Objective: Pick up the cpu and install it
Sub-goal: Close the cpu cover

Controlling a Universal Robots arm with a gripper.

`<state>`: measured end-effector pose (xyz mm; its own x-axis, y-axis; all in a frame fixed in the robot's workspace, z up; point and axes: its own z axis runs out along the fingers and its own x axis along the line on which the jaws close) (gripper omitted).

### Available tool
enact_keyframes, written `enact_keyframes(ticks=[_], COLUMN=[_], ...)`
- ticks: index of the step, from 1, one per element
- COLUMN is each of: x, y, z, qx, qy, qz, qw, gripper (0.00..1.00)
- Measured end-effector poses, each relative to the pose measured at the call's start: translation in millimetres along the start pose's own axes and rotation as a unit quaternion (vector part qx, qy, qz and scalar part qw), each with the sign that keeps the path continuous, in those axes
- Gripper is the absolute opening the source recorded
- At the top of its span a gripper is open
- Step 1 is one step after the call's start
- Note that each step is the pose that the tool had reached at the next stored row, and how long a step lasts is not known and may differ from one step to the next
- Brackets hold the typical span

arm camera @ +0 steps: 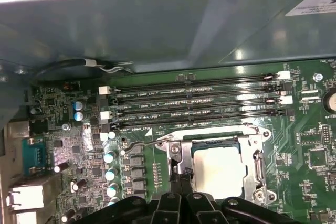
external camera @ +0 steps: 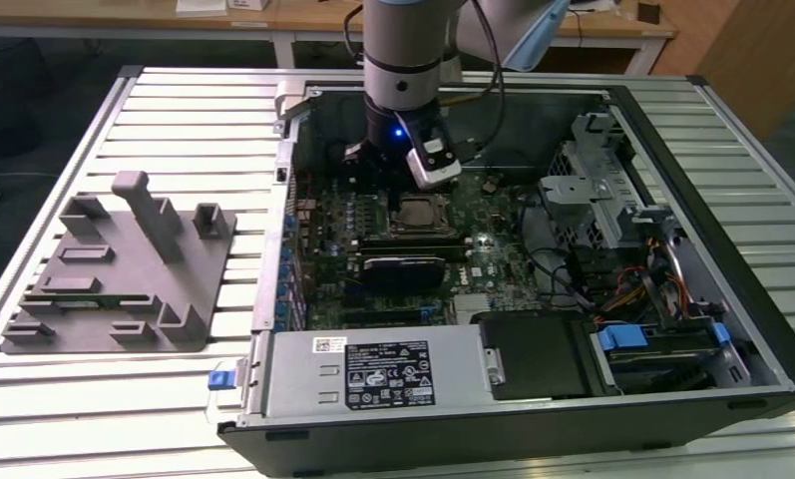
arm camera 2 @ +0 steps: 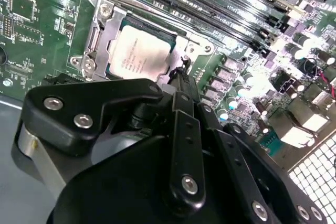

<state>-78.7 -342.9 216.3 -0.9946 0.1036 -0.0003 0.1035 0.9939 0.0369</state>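
The cpu [arm camera 2: 139,56] is a silvery square chip lying flat in the motherboard socket, inside its metal retention frame [arm camera 2: 100,35]. The first wrist view has the cpu [arm camera: 220,169] below the memory slots, and in the exterior view the cpu [external camera: 421,212] lies mid-board in the open computer case. My gripper [arm camera 2: 181,74] is shut, its black fingertips pressed together at the socket frame's edge beside the chip, with nothing visibly held. My gripper [arm camera: 181,174] points down at that same frame edge, close to the thin wire lever [arm camera: 147,142]. The gripper [external camera: 400,200] hangs directly over the socket.
A grey plastic fixture tray [external camera: 118,269] lies on the slatted table at the exterior view's left. Inside the case are the memory slots [arm camera: 194,103], a black block [external camera: 404,269] below the socket, the power supply [external camera: 370,374], a drive cage [external camera: 596,190] and loose cables [external camera: 623,289].
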Motion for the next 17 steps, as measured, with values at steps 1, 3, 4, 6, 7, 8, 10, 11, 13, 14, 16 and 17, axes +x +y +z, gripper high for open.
enact_keyframes(ticks=[1, 3, 4, 6, 7, 8, 10, 11, 13, 14, 16, 17], x=[-0.1, -3.7, -6.7, -13.0, -16.2, -19.6, -26.8, -30.3, -35.5, -36.1, -36.1, -36.1], y=[0.0, 0.4, 0.7, 1.3, 1.7, 2.0, 2.8, 3.2, 3.7, 3.7, 3.9, 3.9], z=[0.0, -0.2, -0.1, -0.1, -0.1, -0.1, 0.0, 0.0, 0.0, -0.1, -2.3, -4.5], qx=[0.0, 0.0002, 0.0002, 0.0002, 0.0002, 0.0002, 0.0001, 0.0001, 0.0002, 0.0002, 0.0002, 0.0002], qy=[0.0, 0.0001, 0.0001, 0.0001, 0.0001, 0.0001, 0.0001, 0.0001, 0.0001, 0.0001, 0.0001, 0.0001], qz=[0.0, 0.0, 0.0, 0.0, 0.0, 0.0, 0.0, 0.0, 0.0, 0.0, 0.0, 0.0], qw=[1.0, 1.0, 1.0, 1.0, 1.0, 1.0, 1.0, 1.0, 1.0, 1.0, 1.0, 1.0], gripper=[0.11, 0.11, 0.11, 0.11, 0.11, 0.11, 0.11, 0.11, 0.11, 0.11, 0.11, 0.11])
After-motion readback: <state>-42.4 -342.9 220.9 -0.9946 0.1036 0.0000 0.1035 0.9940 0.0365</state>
